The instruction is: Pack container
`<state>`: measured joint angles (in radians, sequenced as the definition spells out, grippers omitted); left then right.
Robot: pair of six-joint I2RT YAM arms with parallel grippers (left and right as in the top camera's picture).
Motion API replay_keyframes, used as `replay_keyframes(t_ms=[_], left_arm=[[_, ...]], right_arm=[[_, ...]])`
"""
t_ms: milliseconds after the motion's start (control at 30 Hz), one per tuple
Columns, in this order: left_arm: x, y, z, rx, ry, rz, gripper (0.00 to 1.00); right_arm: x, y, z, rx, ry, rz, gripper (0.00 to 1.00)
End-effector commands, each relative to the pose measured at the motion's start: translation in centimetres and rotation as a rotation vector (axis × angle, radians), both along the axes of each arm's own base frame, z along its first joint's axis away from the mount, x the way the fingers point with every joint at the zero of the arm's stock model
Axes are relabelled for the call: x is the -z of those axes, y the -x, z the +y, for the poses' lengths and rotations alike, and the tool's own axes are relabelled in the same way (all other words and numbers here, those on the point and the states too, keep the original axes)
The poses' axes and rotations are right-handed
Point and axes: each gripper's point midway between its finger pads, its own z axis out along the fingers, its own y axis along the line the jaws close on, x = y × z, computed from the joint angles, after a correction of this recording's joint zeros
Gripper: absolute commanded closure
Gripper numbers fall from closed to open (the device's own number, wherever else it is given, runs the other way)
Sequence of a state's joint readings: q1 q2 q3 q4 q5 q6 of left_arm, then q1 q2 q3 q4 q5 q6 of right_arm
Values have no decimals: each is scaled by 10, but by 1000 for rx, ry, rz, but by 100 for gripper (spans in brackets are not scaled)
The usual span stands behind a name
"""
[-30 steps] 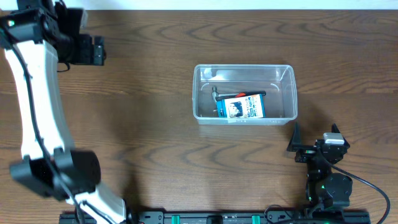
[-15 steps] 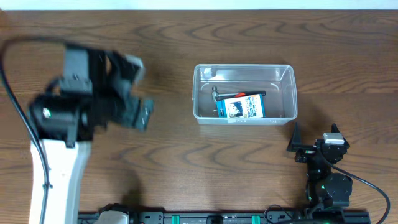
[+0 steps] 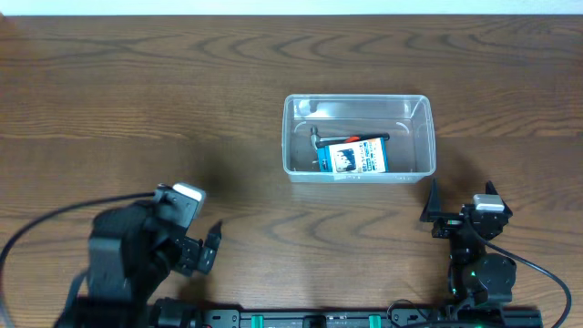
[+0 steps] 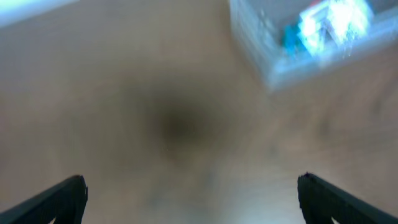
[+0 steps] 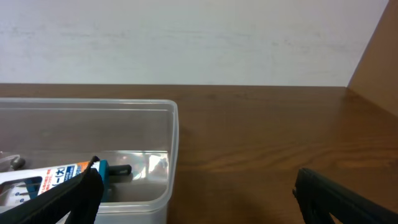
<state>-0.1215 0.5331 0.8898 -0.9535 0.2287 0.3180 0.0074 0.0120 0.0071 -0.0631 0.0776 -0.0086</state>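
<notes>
Ahead of the right gripper [image 3: 462,208]: the container [image 3: 357,98] stands just beyond the fingertips and a little to their left, apart from them, flat on the table [image 3: 182,109].
Right gripper state: jaws spread wide with nothing between them. It is parked low by the near edge and has not moved over the last second.
Left gripper [image 3: 211,248] state: jaws wide apart and empty in its own wrist view, which is smeared by motion.
Container from the left gripper: well off, ahead and to its right, showing only as a blurred corner.
Inside the container: a blue-and-white card pack [image 3: 357,157] lies partly over a small tool [image 3: 316,137] with a dark handle. Neither has shifted.
Just changed: a second ago the left gripper was up at the table's far left corner. It has since swung back across the wood and now sits low by the near edge.
Meaning for the task: both grippers are drawn back empty and no other loose item is in view, so packing looks finished or close to it.
Unclear: whether a lid should follow, as none is visible.
</notes>
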Motion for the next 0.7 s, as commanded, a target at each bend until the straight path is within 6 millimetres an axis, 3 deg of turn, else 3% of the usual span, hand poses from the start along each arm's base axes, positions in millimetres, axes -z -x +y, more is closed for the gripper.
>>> replay_keyframes(t_ms=[0, 167, 300, 667], left_arm=[[-33, -1, -11, 51, 61, -221, 2], [-65, -5, -11, 54, 85, -479, 2], [-71, -8, -11, 56, 98, -611, 1], [-34, -21, 3, -22, 109, -752, 2]], right_arm=[[0, 0, -2, 5, 7, 1, 1], [0, 0, -2, 5, 7, 1, 1], [0, 0, -2, 5, 7, 1, 1], [0, 0, -2, 5, 7, 1, 1]])
